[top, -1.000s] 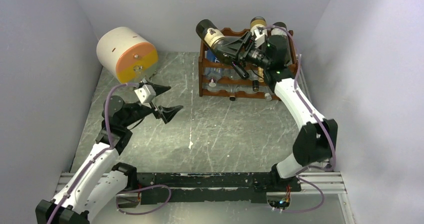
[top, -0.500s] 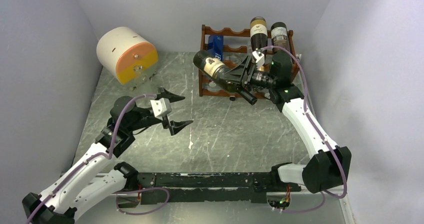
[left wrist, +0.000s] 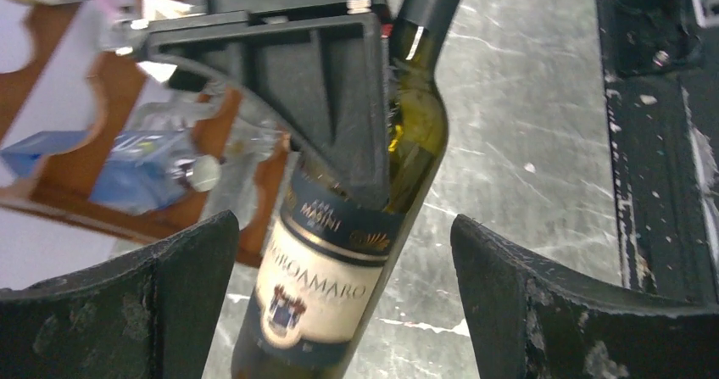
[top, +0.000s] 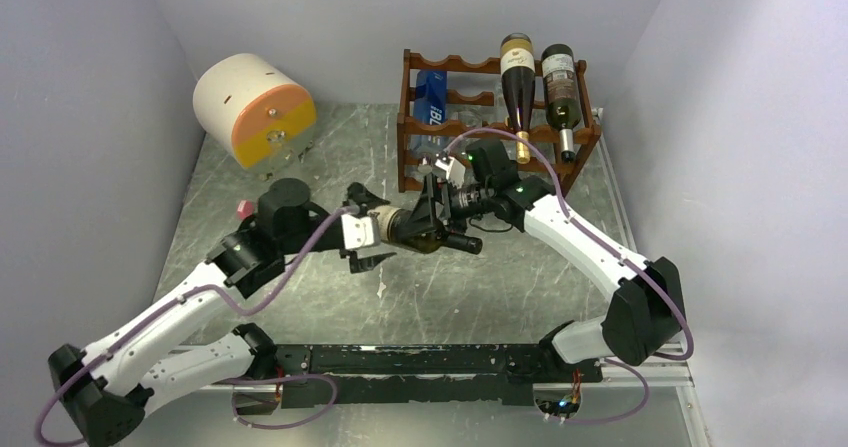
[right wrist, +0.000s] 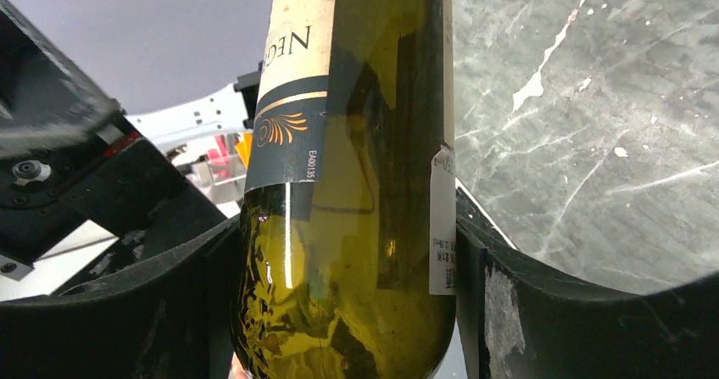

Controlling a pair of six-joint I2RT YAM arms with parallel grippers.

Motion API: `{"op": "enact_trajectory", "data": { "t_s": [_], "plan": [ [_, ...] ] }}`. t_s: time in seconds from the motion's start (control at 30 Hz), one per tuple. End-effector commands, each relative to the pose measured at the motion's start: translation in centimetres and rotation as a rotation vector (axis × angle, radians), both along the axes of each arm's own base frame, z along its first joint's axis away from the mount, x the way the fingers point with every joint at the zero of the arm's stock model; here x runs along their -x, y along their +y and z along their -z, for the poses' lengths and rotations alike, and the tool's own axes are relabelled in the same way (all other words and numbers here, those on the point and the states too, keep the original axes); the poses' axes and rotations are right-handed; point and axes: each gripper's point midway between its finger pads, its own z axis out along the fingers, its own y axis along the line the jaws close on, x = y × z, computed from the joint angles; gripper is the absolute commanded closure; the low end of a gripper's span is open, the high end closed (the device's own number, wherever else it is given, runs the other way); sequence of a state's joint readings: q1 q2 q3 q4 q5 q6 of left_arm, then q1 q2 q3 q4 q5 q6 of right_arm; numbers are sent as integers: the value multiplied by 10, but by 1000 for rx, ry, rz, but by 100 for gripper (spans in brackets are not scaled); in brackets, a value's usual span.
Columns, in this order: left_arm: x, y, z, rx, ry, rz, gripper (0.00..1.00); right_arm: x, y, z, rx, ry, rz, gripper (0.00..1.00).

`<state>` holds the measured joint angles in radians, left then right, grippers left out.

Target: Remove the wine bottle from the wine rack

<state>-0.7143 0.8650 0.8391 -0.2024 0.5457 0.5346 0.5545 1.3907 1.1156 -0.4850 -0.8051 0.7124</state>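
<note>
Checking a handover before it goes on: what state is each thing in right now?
wine bottle: off the rack, held lying sideways.
right gripper: shut on the wine bottle.
left gripper: open, straddling the bottle's base, not gripping.
wine rack: upright, other bottles resting in it.

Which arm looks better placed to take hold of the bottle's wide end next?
Probably the left. The left gripper stands open with the bottle lying between its fingers, while the right gripper is clamped on the bottle near its shoulder.
</note>
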Motion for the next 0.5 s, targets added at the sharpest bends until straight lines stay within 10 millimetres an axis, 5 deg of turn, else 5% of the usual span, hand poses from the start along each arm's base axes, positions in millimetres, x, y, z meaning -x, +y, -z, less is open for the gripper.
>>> {"op": "enact_trajectory", "data": {
  "t_s": [0.0, 0.3, 0.47],
  "plan": [
    [7, -19, 20, -118, -33, 88, 2, 7, 5, -14, -50, -108, -76, 100],
    [0, -62, 63, -206, -10, 123, 4, 20, 1, 6, 13, -126, -133, 100],
    [-10, -65, 88, -275, 8, 68, 12, 22, -3, 13, 46, -141, -140, 100]
  ]
}}
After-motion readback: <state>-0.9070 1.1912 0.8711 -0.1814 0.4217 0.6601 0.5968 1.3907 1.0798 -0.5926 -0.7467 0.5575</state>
